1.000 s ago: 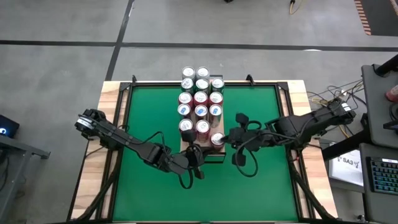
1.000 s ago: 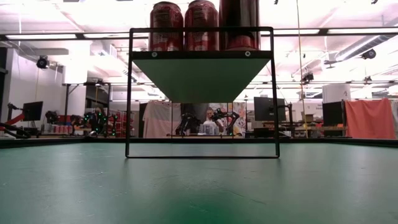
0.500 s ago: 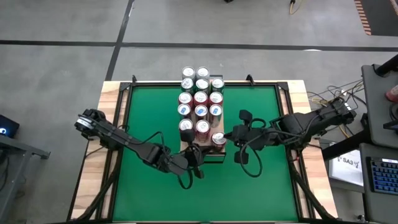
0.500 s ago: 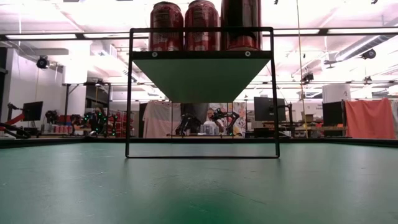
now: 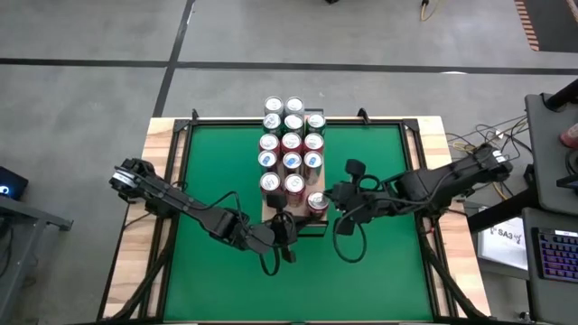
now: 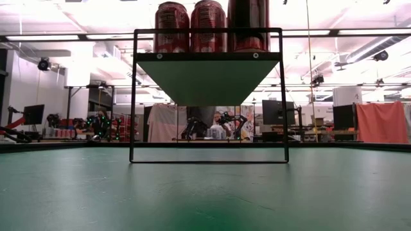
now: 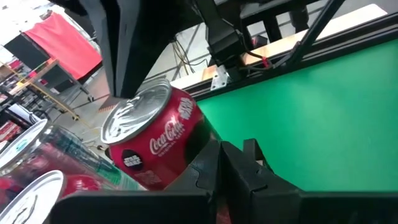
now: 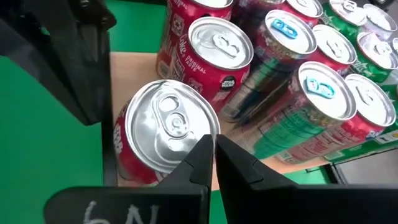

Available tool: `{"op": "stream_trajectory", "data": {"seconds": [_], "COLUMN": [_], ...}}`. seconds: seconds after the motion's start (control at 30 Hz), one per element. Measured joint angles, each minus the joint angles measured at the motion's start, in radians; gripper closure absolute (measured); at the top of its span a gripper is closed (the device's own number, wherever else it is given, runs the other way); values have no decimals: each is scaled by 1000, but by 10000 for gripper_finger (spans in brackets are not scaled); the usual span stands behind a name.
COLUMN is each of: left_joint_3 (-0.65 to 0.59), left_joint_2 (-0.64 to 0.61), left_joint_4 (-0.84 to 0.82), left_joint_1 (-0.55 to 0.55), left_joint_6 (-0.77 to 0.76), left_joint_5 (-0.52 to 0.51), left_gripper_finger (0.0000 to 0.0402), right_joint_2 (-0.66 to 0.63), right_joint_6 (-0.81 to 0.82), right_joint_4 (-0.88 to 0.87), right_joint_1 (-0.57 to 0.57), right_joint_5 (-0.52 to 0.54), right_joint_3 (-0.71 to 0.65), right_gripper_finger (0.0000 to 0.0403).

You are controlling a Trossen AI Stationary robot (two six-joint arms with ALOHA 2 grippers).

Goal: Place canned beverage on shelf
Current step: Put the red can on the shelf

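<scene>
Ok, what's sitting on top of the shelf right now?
Upright cans in rows of three cover the shelf, including a red Coca-Cola can at its near end. The board under the farther cans is hidden. Both grippers are shut.

Two dark jointed arms — seemingly black looped cables.

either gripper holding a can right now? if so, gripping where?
Nothing is held. The left gripper and right gripper are both shut with nothing between the fingers, each close beside the red Coca-Cola can at the shelf's near end.
</scene>
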Motion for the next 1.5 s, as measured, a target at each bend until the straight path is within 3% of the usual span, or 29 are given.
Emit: {"op": "stream_trajectory", "data": {"seconds": [0.23,0.47,0.83,0.97,1.13,1.5], "left_joint_3": [0,0,1,1,1,-1], "left_joint_2": [0,0,-2,-6,-2,-2], "left_joint_4": [0,-1,-29,-32,-21,9], "left_joint_1": [7,7,-5,-18,-10,22], "left_joint_6": [0,-8,-22,-19,-23,-28], "left_joint_5": [-18,-53,-102,-88,35,29], "left_gripper_finger": [402,402,402,402,402,402], "right_joint_2": [6,-8,-15,-35,-39,-10], "right_joint_6": [22,55,49,24,-3,32], "right_joint_4": [1,-4,12,13,6,-8], "right_joint_1": [1,20,30,30,29,30], "right_joint_5": [-18,-114,-105,-54,6,2], "right_joint_3": [1,5,6,5,5,-7], "right_gripper_finger": [394,394,394,394,394,394]}}
